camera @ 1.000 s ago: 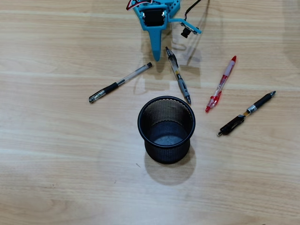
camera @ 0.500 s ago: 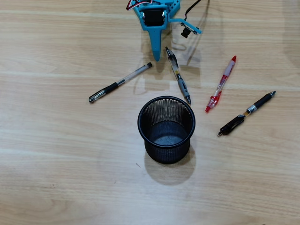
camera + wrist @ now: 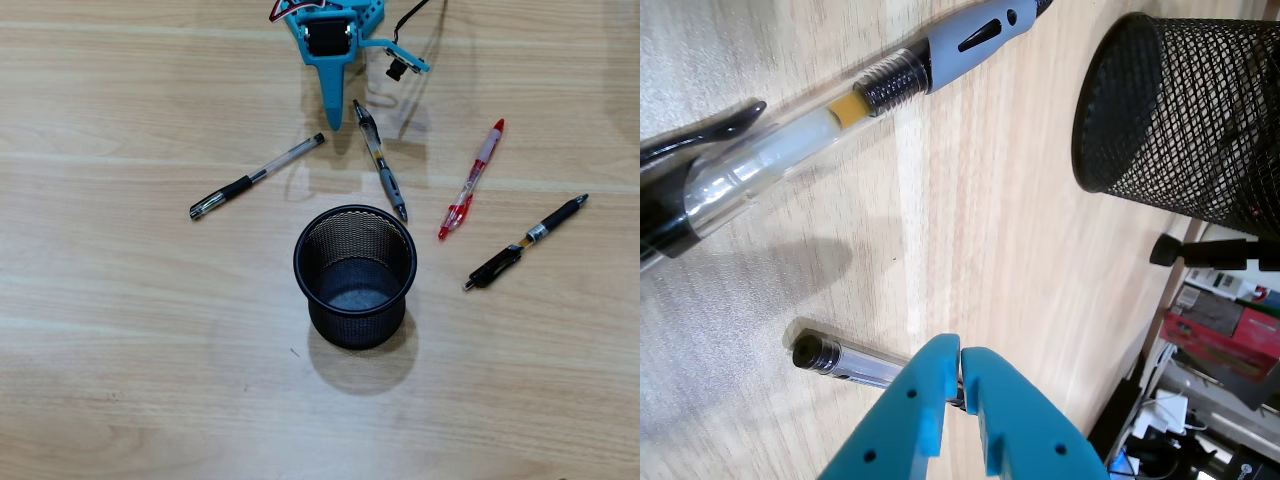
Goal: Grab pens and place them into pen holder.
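Note:
Four pens lie on the wooden table around the black mesh pen holder [image 3: 350,328]: a clear-and-black one [image 3: 258,177] at the left, a second [image 3: 380,160] above the cup, a red-and-white one [image 3: 471,180], and a black one with a silver band [image 3: 525,243] at the right. My blue gripper [image 3: 333,122] points down from the top edge, between the two clear pens, shut with nothing in it. In the wrist view the gripper [image 3: 960,352] hovers over the end of the left clear pen [image 3: 845,362]. The other clear pen [image 3: 770,150] crosses the top, and the holder [image 3: 1180,120] stands at the right.
A small black part on a cable [image 3: 398,68] hangs beside the arm at the top. Beyond the table edge the wrist view shows a red box [image 3: 1215,335] and cluttered shelving. Bare wood surrounds the cup below and to the left.

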